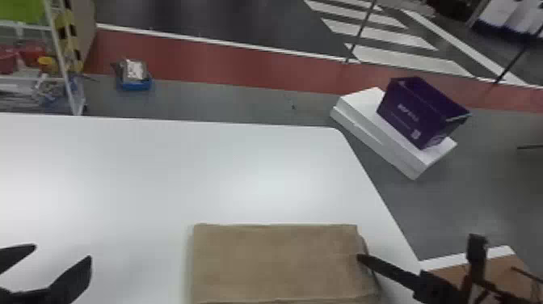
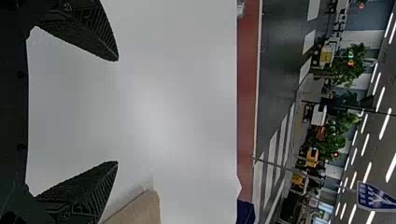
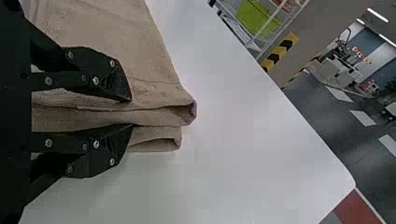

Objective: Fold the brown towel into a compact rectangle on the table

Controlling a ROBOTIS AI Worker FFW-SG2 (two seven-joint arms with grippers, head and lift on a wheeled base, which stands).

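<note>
Head view: brown towel [image 1: 274, 262] flat on the white table [image 1: 161, 169], near its right-hand edge, already folded roughly rectangular; the right side runs askew. Right gripper [image 1: 359, 258] at that side. Left gripper [image 1: 60, 252] over bare tabletop, apart from the cloth, fingers spread wide.

Left wrist view: wide gap between the fingers, nothing held; a corner of the towel lies near one fingertip.

Right wrist view: fingers partly apart, layered folds running between and beneath them; no firm pinch evident. Step judged: take or square this side. Technique: align with the fold, go low, gather every layer before closing. Catching only the top ply would likely shear the stack. Then draw gently, keeping edges parallel.
</note>
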